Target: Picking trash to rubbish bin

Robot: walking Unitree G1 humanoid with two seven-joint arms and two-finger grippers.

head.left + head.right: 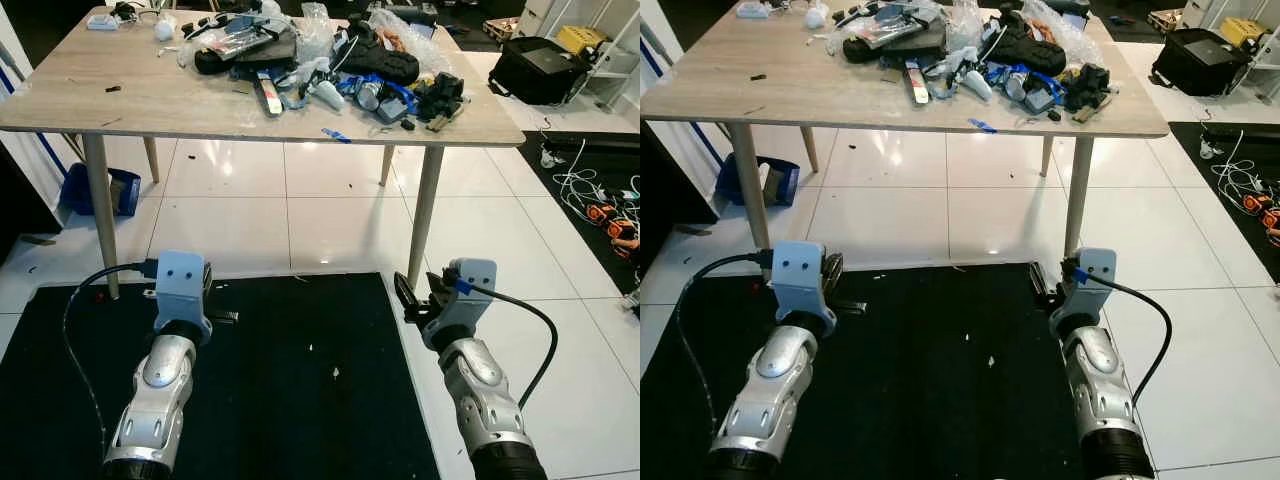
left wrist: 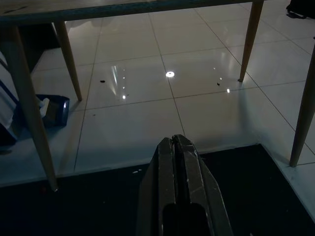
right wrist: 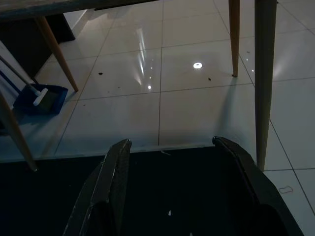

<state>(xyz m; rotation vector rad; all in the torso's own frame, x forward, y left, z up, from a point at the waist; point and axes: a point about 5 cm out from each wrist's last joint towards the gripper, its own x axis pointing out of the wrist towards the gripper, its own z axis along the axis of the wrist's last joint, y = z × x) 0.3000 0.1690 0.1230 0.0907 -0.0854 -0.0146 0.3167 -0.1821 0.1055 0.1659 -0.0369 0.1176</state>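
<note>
L end effector [image 2: 178, 162] closed; trash pile [image 1: 330, 60]: plastic wrappers, black/blue bits.

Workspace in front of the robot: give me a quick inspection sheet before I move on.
Surface: wooden table, black mat on white tiles.
Job's things: plastic wrappers in the tabletop pile; no bin identified.
Clutter: black bags, blue scraps, small bits on mat.
Hands: left hand shut, empty; right hand open, empty; both high over mat.
Cables: wrist leads; loose cords on floor, right.
Surroundings: blue dustpan, black case.
</note>
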